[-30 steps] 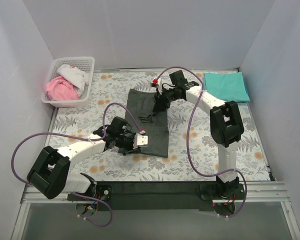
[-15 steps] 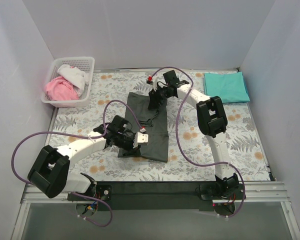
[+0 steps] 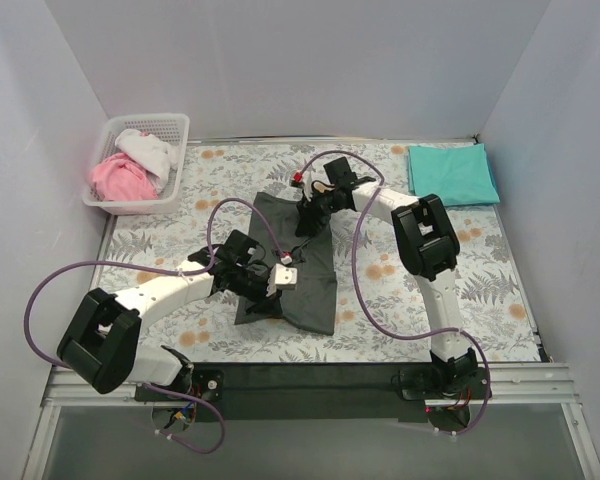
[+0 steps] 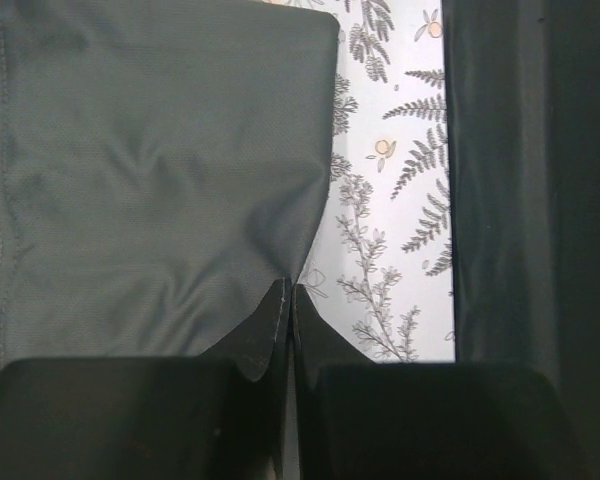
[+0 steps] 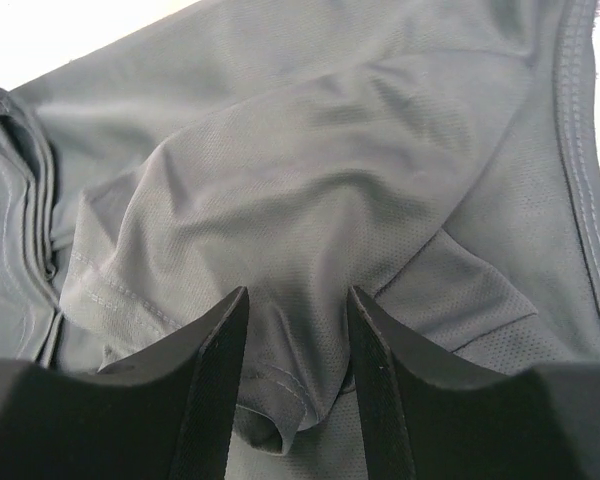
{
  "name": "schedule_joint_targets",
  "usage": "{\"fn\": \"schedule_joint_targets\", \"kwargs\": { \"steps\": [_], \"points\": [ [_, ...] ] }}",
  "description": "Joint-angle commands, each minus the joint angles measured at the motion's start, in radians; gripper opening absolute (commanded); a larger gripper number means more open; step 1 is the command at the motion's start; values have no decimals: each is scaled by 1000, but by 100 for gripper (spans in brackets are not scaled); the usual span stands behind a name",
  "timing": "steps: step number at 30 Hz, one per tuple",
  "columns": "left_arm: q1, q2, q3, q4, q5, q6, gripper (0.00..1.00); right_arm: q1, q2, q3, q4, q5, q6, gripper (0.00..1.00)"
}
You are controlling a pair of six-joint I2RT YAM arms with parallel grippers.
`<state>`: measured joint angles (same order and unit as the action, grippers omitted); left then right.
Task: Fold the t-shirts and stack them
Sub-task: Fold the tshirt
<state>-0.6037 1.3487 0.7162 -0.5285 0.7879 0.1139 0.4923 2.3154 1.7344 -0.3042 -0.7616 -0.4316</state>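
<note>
Charcoal t-shirt [image 3: 295,260] mid-frame on the desk [image 3: 480,270], limp and light: left fingers [image 4: 288,300] pinched shut on its edge, right fingers [image 5: 295,330] part-open around a fold—grab hems.

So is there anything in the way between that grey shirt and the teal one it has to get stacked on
Nothing visible lies on the floral sheet between the dark grey t-shirt and the folded teal t-shirt; only the right arm itself crosses that stretch. Both grippers are at the grey shirt: the left gripper pinches its edge, the right gripper straddles a fold.
</note>
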Motion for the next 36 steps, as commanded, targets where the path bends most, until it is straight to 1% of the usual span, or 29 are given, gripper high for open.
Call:
{"fn": "schedule_joint_targets", "kwargs": {
  "steps": [1,7,13,18,25,30,34,36],
  "points": [
    [-2,-29,45,-45,54,-14,0,37,-53,-104,-50,-10,-42,43],
    [-1,-25,92,-56,45,-77,0,48,-126,-225,-50,-19,-84,43],
    [15,29,164,-36,33,-86,0,60,-156,-266,-50,-28,-98,43],
    [61,84,229,31,-12,-63,0,68,-160,-276,-50,-56,-98,43],
    [146,223,333,113,-22,-25,0,72,-177,-285,-58,-74,-102,43],
    [168,306,371,165,-32,16,0,74,-188,-274,-76,-91,-107,43],
    [171,342,359,183,-38,39,0,58,-195,-202,-87,-67,-84,43],
    [171,349,348,183,-44,41,0,37,-188,-121,-87,-58,-62,43]
  ]
}}
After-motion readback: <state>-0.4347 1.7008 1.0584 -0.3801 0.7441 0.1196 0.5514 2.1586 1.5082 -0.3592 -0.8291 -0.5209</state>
